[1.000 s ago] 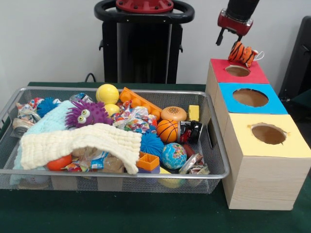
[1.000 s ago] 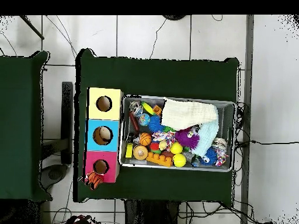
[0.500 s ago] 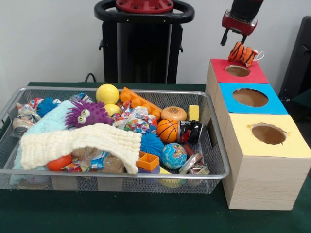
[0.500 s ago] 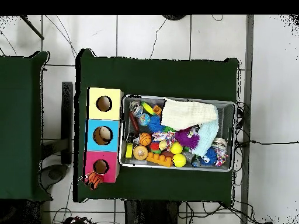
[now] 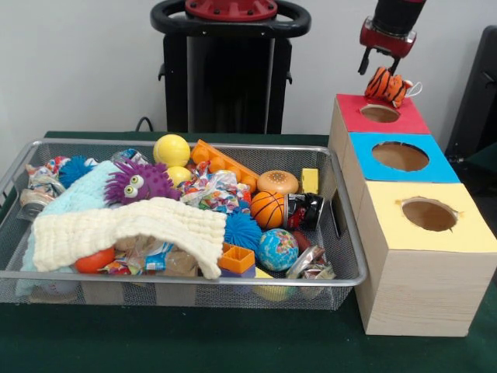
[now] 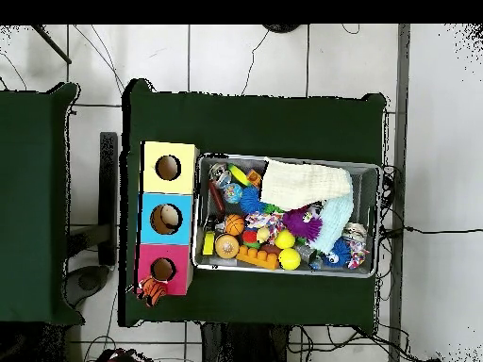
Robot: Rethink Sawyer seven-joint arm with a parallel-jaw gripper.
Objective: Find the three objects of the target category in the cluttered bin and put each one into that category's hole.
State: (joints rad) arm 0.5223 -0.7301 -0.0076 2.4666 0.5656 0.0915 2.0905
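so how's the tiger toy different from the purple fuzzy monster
The tiger toy is orange with black stripes; the purple monster is spiky with googly eyes. The tiger sits on the red box at the far edge beside its hole, outside the bin; the monster lies among the clutter in the bin. Both are soft toys.

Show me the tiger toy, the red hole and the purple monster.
tiger toy (image 5: 387, 85), front view, striped body
red hole (image 5: 380, 113), front view, dark opening
purple monster (image 5: 141, 182), front view, furry body below eyes
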